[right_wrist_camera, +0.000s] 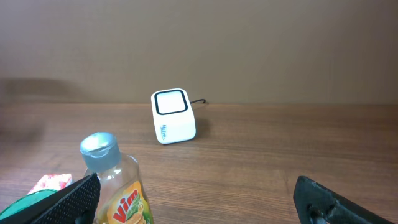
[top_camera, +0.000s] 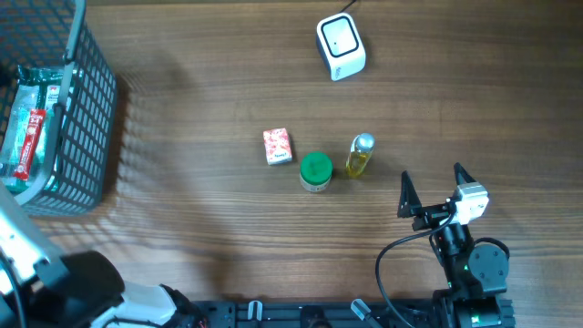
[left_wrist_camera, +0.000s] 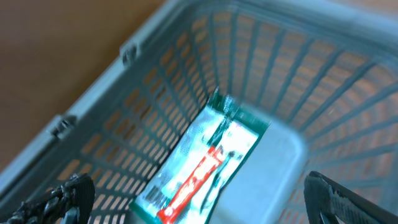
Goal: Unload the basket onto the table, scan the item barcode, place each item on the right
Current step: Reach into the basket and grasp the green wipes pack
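We see the flat teal packet with a red strip [left_wrist_camera: 205, 162] lying on the floor of the grey plastic mesh basket [left_wrist_camera: 93, 106], at frame centre. It lies well below the left gripper's [left_wrist_camera: 199, 196] widely spread fingers, untouched. The right gripper [top_camera: 431, 175], at lower right, is spread too.

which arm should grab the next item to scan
Probably the right arm: its open jaws face the yellow bottle close ahead, with the scanner beyond. The left arm is over at the basket, far from the table items.

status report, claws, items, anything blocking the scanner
Left claw open above basket, packet lying inside. Right claw open, empty, near yellow bottle. Red box and green-lidded jar beside it. Nothing between them and scanner.
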Controlling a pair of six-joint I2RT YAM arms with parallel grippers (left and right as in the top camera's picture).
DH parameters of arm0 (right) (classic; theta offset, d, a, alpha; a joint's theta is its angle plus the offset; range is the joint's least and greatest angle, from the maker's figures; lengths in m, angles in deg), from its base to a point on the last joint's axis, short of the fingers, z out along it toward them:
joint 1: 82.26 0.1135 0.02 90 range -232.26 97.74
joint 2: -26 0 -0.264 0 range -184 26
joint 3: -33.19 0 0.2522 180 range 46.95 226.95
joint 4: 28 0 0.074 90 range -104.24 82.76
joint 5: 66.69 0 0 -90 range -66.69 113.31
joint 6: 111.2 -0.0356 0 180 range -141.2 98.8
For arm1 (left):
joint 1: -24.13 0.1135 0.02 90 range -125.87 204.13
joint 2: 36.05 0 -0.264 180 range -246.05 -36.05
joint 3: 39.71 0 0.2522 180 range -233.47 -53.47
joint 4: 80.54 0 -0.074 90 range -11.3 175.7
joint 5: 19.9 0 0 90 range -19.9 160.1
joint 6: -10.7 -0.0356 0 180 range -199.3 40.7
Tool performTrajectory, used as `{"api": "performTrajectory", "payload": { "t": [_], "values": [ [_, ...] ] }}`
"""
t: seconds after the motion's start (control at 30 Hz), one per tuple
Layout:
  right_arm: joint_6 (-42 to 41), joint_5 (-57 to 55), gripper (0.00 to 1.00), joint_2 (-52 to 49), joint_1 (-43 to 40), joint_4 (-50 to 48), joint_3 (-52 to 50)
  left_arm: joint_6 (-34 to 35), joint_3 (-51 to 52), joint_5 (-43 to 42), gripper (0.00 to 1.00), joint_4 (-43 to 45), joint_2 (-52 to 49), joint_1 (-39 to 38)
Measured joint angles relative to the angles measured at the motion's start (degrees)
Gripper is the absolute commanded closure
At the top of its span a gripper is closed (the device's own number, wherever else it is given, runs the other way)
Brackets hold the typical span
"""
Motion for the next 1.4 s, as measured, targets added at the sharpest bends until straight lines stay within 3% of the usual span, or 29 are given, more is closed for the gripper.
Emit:
{"api": "performTrajectory", "payload": {
  "t": [0.4,0.77,1.17,1.3,1.4],
  "values": [
    [0.0,0.0,0.00,0.0,0.0,0.0,0.0,-13.4,0.0,-1.0,0.00,-4.9,-19.4,1.9],
    [0.0,0.0,0.00,0.0,0.0,0.0,0.0,-26.7,0.6,-0.5,0.00,-4.3,-29.0,2.0],
    [0.0,0.0,0.00,0.0,0.0,0.0,0.0,-30.7,1.2,0.1,0.00,-0.9,-33.9,2.3],
    [0.0,0.0,0.00,0.0,0.0,0.0,0.0,-30.7,1.4,0.3,0.18,-0.4,-33.9,2.9],
    [0.0,0.0,0.00,0.0,0.0,0.0,0.0,-29.9,1.4,0.3,0.46,0.6,-34.3,4.0]
  ]
}}
